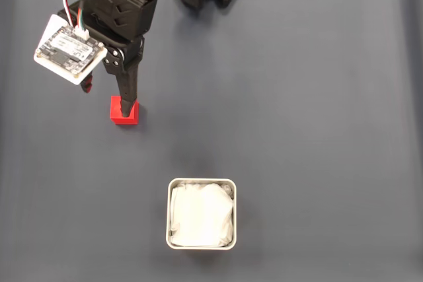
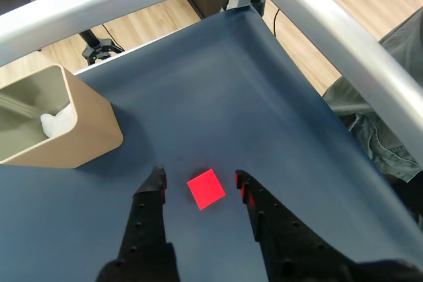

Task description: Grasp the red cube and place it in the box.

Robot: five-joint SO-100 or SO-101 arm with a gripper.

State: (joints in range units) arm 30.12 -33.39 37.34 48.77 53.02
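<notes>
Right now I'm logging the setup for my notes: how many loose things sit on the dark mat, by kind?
Red cube: 1, lying between the open end effector fingers in the wrist view.
Box: 1, a deep tan one with a crumpled white cloth inside.
Total: 2

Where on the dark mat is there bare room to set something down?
In the fixed view, the whole stretch right of the deep tan box is bare, as is the strip between the box and the small red cube. It is crowded at top left, where the open fingers straddle the cube.
</notes>
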